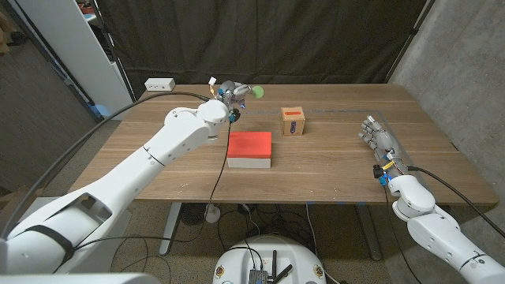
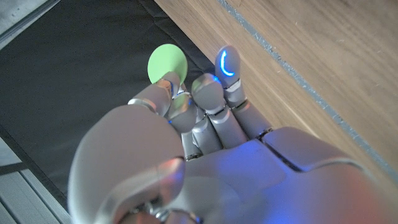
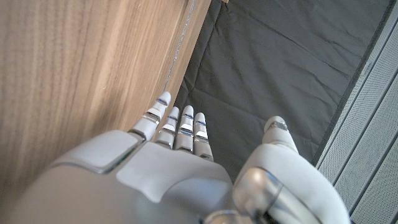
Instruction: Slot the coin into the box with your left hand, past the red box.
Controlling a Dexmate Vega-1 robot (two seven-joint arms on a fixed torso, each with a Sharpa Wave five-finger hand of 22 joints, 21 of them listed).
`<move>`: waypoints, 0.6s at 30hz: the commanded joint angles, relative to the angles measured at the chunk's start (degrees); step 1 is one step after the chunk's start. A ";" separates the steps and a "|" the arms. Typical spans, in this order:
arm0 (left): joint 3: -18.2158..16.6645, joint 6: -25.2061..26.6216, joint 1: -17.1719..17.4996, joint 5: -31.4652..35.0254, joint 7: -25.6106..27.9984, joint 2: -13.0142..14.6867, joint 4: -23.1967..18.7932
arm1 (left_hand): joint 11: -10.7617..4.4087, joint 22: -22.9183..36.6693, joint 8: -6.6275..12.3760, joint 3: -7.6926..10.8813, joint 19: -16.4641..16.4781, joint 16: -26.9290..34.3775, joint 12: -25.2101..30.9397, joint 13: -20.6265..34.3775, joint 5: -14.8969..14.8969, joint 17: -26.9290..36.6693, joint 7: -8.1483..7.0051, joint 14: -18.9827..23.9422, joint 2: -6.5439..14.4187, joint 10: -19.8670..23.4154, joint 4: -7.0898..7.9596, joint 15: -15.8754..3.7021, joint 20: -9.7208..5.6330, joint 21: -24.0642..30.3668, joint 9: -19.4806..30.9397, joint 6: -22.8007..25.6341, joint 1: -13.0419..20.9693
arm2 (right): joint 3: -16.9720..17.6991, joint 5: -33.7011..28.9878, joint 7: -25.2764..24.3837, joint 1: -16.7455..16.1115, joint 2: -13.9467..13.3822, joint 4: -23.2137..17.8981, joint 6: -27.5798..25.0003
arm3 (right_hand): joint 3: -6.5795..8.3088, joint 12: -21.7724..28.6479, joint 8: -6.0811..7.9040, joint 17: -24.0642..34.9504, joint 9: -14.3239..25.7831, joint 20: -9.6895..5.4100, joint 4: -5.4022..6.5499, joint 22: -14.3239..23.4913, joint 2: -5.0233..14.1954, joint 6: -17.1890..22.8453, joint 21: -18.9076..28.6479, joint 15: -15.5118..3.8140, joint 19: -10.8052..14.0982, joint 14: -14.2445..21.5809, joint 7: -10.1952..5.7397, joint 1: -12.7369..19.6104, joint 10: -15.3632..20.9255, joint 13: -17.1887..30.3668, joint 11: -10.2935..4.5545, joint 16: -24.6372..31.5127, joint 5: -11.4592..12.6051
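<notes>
Left hand (image 1: 230, 95) pinches a green coin (image 1: 257, 92) in its fingers (image 2: 208, 93), raised beyond the red box (image 1: 250, 148). Next, carry it to the slotted box (image 1: 293, 121). Right hand (image 1: 379, 140) rests open.

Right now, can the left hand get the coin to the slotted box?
Probably yes. The left hand holds the green coin raised behind the red box; the way across to the small wooden box looks free.

Even, moderate light on the table (image 1: 331, 170), soft shadows, dark backdrop. Blue glow on left hand (image 2: 205, 155); near parts soft-focused.
</notes>
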 commanded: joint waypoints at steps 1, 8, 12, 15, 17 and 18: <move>10.28 4.61 -8.41 14.96 -2.84 -5.37 4.53 | -0.09 0.10 0.46 0.70 -0.23 0.51 0.37 0.29 0.25 0.70 4.37 0.19 -0.01 0.01 0.14 0.24 -4.66 0.44 0.41 7.23 -0.15 | 0.42 0.84 1.02 -0.29 0.10 0.94 0.97 | 0.24 0.27 0.08 0.17 0.20 0.22 -0.23 0.16 0.17 0.57 0.04 0.08 0.20 0.26 0.02 0.07 0.38 0.26 -0.24 0.31 0.34; 14.22 6.79 -10.76 22.94 -3.92 -7.57 6.19 | -0.05 -0.05 0.47 0.78 -0.29 0.63 0.64 0.87 0.25 0.92 4.34 0.27 -0.07 -0.10 0.12 0.25 -4.66 0.58 0.48 7.39 -0.15 | 0.71 1.33 1.27 -0.65 0.25 1.23 1.36 | 0.25 0.26 0.10 0.17 0.20 0.22 -0.23 0.16 0.18 0.63 0.04 0.05 0.20 0.24 0.00 0.08 0.38 0.27 -0.20 0.30 0.33; 16.76 8.31 -12.20 27.66 -4.59 -8.71 7.14 | -0.04 0.07 0.43 0.79 -0.34 0.36 0.59 0.88 0.24 0.58 4.25 0.11 -0.21 -0.06 0.05 0.25 -4.68 0.78 0.55 7.41 -0.12 | 0.86 1.69 1.39 -0.91 0.30 1.20 1.39 | 0.25 0.23 0.08 0.16 0.20 0.26 -0.22 0.16 0.18 0.61 0.04 0.06 0.20 0.27 0.02 0.08 0.34 0.27 -0.10 0.32 0.33; 19.34 9.81 -13.42 32.21 -4.39 -9.52 8.06 | -0.02 0.00 0.38 0.83 -0.43 0.67 0.58 0.91 0.25 0.89 4.25 0.37 -0.20 -0.05 0.12 0.28 -4.66 0.76 0.51 7.49 -0.14 | 0.92 1.65 1.49 -1.09 0.21 1.26 1.50 | 0.26 0.25 0.08 0.16 0.20 0.22 -0.22 0.16 0.18 0.62 0.03 0.06 0.20 0.26 0.02 0.08 0.38 0.28 -0.16 0.32 0.33; 20.66 10.47 -13.98 34.78 -4.55 -10.01 8.63 | 0.06 0.13 0.43 0.85 -0.36 0.67 0.65 1.03 0.25 0.96 4.28 0.28 -0.18 -0.08 0.15 0.28 -4.67 0.89 0.54 7.62 -0.19 | 0.99 1.66 1.43 -1.27 0.18 1.19 1.50 | 0.26 0.25 0.08 0.16 0.20 0.26 -0.22 0.16 0.19 0.60 0.04 0.07 0.21 0.27 0.01 0.08 0.39 0.28 -0.14 0.32 0.33; 21.25 10.95 -14.19 36.08 -4.46 -10.37 8.96 | -0.03 -0.01 0.42 0.85 -0.51 0.69 0.70 1.18 0.24 1.00 4.29 0.27 -0.18 -0.16 0.16 0.27 -4.66 0.76 0.49 7.69 -0.21 | 1.03 1.61 1.43 -1.36 0.12 1.16 1.50 | 0.26 0.25 0.07 0.16 0.20 0.24 -0.22 0.16 0.19 0.60 0.04 0.05 0.20 0.26 0.01 0.08 0.40 0.28 -0.15 0.32 0.33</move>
